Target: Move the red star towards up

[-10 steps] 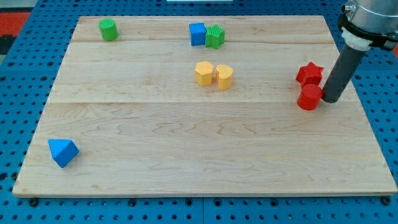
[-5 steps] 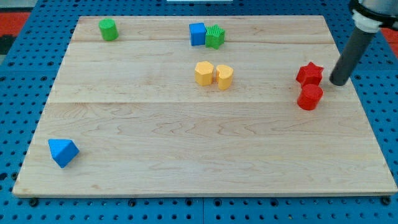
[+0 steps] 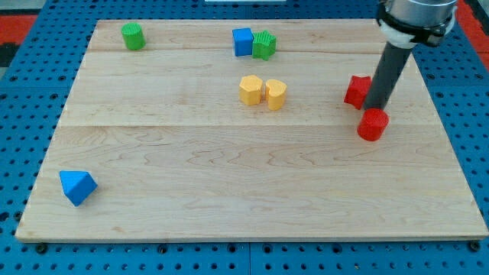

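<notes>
Red star (image 3: 356,91) sits at the right side of the board, middle depth, partly hidden behind the rod. No jaws on this rig, just the rod, so nothing to spread or pinch.

Near to far:
- Blue block (image 3: 76,186), wedge-like shape, near-left corner of the wooden board (image 3: 229,191), alone and well apart from everything else.
- Red cylinder (image 3: 373,124), right side, just nearer than the star and slightly right of it.
- My tip (image 3: 374,108) lands right between the two red blocks: just beyond the cylinder's far edge and against the star's right side. It touches the star, which has shifted left. The rod leans up and to the right out of the top of the view.
- Two yellow blocks at mid-board, touching side by side: left yellow block (image 3: 250,89) and right yellow block (image 3: 276,94). Well left of the star.
- Blue cube (image 3: 243,41) near the far edge, centre, with a ribbed green block (image 3: 264,44) touching its right side.
- Green cylinder (image 3: 133,36) at the far-left corner, alone.

Board rests on a blue perforated table (image 3: 23,114).
</notes>
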Tool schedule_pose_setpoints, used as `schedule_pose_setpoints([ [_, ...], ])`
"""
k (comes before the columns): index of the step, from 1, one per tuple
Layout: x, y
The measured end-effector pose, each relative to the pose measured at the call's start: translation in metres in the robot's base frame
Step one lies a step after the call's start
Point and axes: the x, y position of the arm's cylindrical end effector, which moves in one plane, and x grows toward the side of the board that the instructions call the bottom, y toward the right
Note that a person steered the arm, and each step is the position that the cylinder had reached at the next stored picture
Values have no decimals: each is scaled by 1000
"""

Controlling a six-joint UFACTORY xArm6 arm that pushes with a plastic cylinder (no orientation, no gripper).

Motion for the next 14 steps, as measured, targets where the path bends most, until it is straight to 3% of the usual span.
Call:
schedule_pose_setpoints([
  [4,-12,-51],
  [14,-28,-2],
])
